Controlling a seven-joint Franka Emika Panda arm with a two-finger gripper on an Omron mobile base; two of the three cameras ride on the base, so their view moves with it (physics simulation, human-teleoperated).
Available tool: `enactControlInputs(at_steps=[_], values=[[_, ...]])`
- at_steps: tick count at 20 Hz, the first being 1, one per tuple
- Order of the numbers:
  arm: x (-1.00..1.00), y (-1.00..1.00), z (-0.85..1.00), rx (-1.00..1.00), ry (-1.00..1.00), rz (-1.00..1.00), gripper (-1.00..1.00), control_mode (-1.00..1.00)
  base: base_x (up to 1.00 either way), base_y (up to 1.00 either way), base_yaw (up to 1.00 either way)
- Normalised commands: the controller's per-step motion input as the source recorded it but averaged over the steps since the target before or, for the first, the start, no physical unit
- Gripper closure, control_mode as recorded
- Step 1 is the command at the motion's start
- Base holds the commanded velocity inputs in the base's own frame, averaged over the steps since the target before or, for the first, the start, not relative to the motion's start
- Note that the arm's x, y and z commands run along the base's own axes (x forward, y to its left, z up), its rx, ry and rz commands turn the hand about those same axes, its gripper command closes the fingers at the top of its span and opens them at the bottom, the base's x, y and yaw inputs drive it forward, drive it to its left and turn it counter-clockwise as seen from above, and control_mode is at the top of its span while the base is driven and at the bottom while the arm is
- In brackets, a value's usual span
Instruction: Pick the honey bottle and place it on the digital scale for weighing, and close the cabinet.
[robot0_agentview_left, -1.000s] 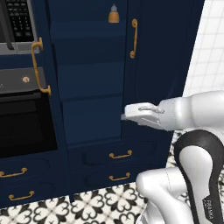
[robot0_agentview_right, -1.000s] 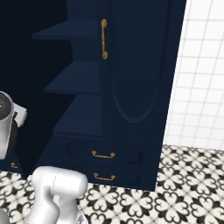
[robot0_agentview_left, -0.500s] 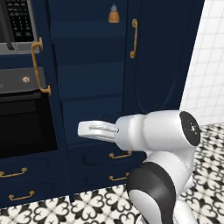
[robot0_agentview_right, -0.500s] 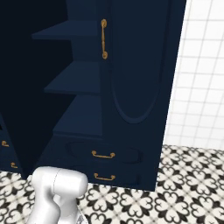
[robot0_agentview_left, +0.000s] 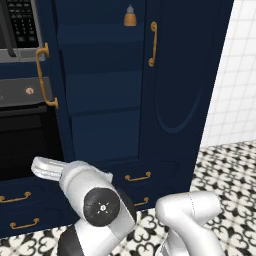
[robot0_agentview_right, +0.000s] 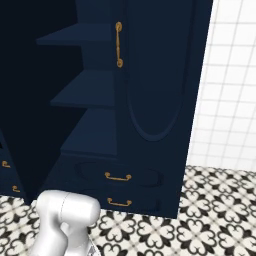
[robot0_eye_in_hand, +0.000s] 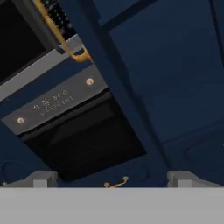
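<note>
The navy-blue cabinet (robot0_agentview_left: 105, 90) stands open, its inner shelves (robot0_agentview_right: 90, 87) showing. Its left door (robot0_agentview_left: 57, 85) is swung out edge-on with a brass handle (robot0_agentview_left: 44, 75). The right door (robot0_agentview_left: 180, 75) shows its arched panel and brass handle (robot0_agentview_left: 152, 44). My gripper (robot0_agentview_left: 37, 167) sits low at the left, pointing toward the black oven; in the hand view my gripper (robot0_eye_in_hand: 114, 179) is open, tips wide apart, with nothing between them. The honey bottle is in view; the digital scale is out of view.
An orange bottle with a grey pointed cap (robot0_agentview_left: 130, 16) stands on the top shelf. The black oven (robot0_eye_in_hand: 78, 140), with its grey control panel (robot0_eye_in_hand: 52, 103), lies just ahead of the hand. Brass-handled drawers (robot0_agentview_right: 118, 176) sit below the shelves. White tiled wall (robot0_agentview_right: 230, 100) is on the right.
The arm has swung left and down, carrying the hand from in front of the cabinet's shelves to low in front of the oven. The gripper stayed open.
</note>
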Motion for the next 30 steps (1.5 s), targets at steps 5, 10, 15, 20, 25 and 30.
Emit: enactControlInputs(at_steps=[5,10,15,20,25,30], values=[[0.84,0.83,-0.45,-0.06,-0.16,-0.21,-1.00,-1.00,0.00,0.00,0.00],[0.82,0.35,-0.50,0.00,-0.10,-0.10,-1.00,-1.00,0.00,0.00,0.00],[0.65,0.03,-0.51,0.00,-0.07,-0.13,-1.00,-1.00,0.00,0.00,0.00],[0.50,-0.26,-0.28,0.00,0.00,-0.10,-1.00,-1.00,0.00,0.00,0.00],[0.46,-0.19,-0.13,0.00,0.00,-0.10,-1.00,-1.00,0.00,0.00,0.00],[-0.04,-0.39,-0.02,0.00,-0.07,-0.07,-1.00,-1.00,0.00,0.00,0.00]])
